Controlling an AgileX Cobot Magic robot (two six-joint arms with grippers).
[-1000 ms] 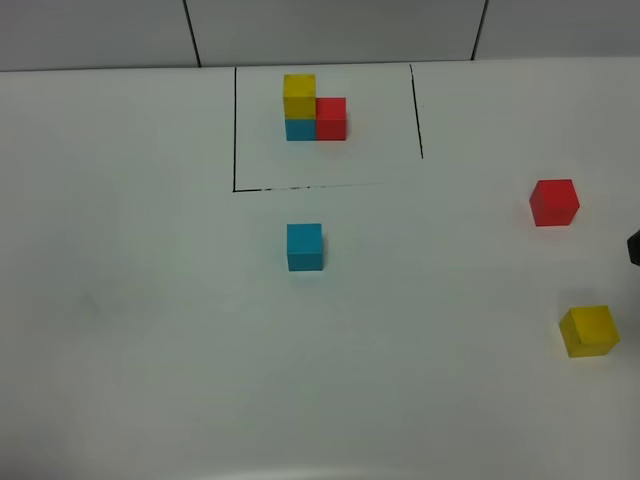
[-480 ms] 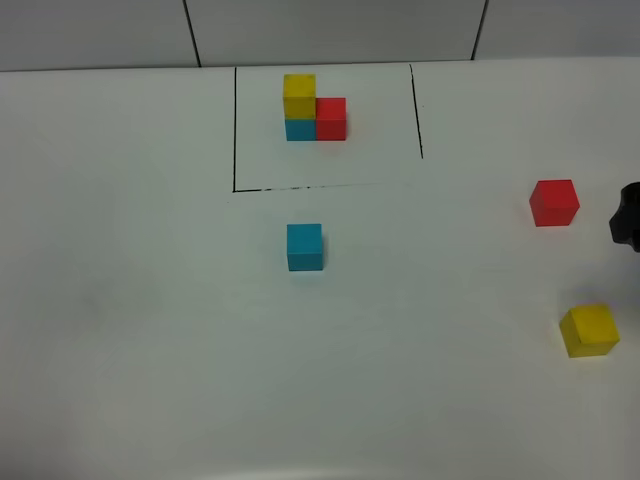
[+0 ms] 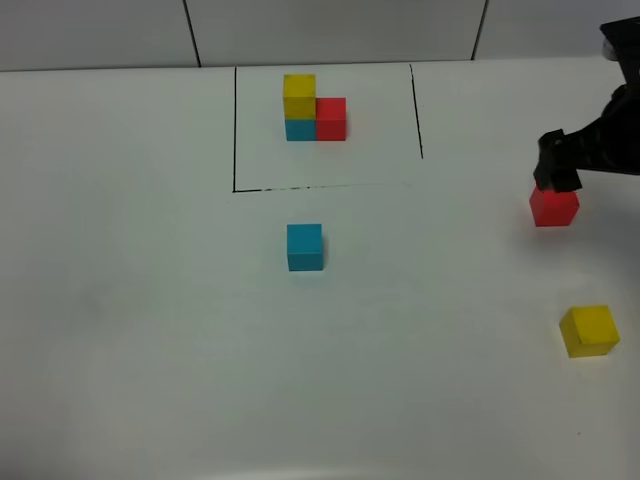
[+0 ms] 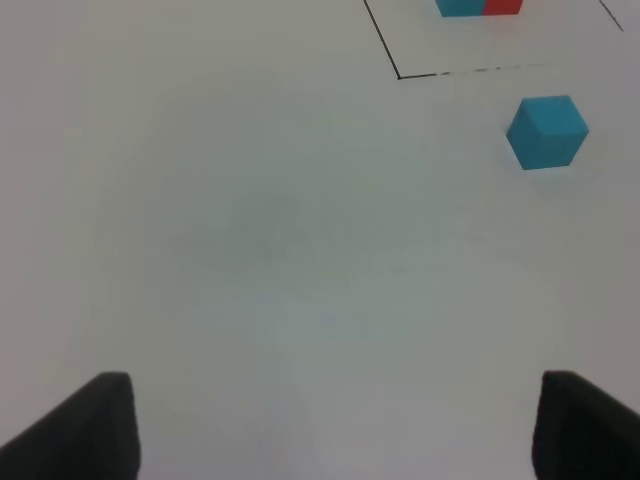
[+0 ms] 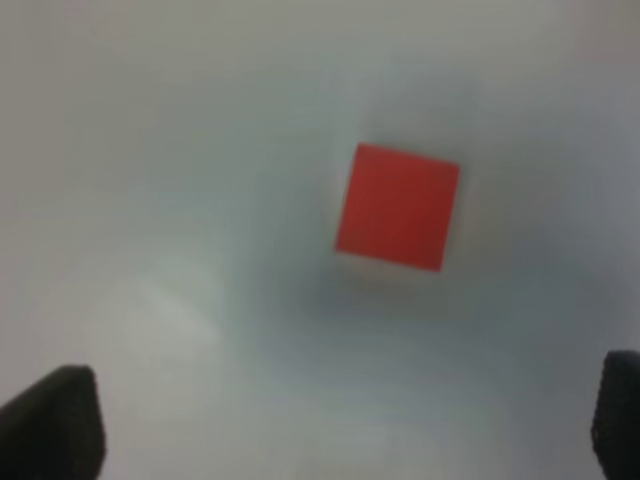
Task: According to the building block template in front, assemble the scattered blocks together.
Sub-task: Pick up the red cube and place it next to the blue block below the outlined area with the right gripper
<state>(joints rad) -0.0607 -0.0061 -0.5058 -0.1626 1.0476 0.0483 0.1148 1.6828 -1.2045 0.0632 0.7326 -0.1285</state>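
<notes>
The building block template (image 3: pixel 315 110) stands at the back inside thin black lines: yellow on blue, red alongside. The scattered blocks lie apart on the white table. The blue cube (image 3: pixel 305 247) is in front of the frame, the red cube (image 3: pixel 554 207) is at the right, and the yellow cube (image 3: pixel 588 331) is at the front right. My right gripper (image 3: pixel 558 172) hovers just above and behind the red cube. In the right wrist view it (image 5: pixel 335 430) is open, with the blurred red cube (image 5: pixel 398 206) ahead. My left gripper (image 4: pixel 340 430) is open and empty, far from the blue cube (image 4: pixel 547 132).
The black frame line (image 3: pixel 234 130) marks the template's area, and its corner shows in the left wrist view (image 4: pixel 400 75). A tiled wall (image 3: pixel 330 30) rises behind the table. The left arm does not show in the exterior high view.
My right arm has come in from the right edge, moving back and left, and now hangs over the red cube. The cubes have not moved.
</notes>
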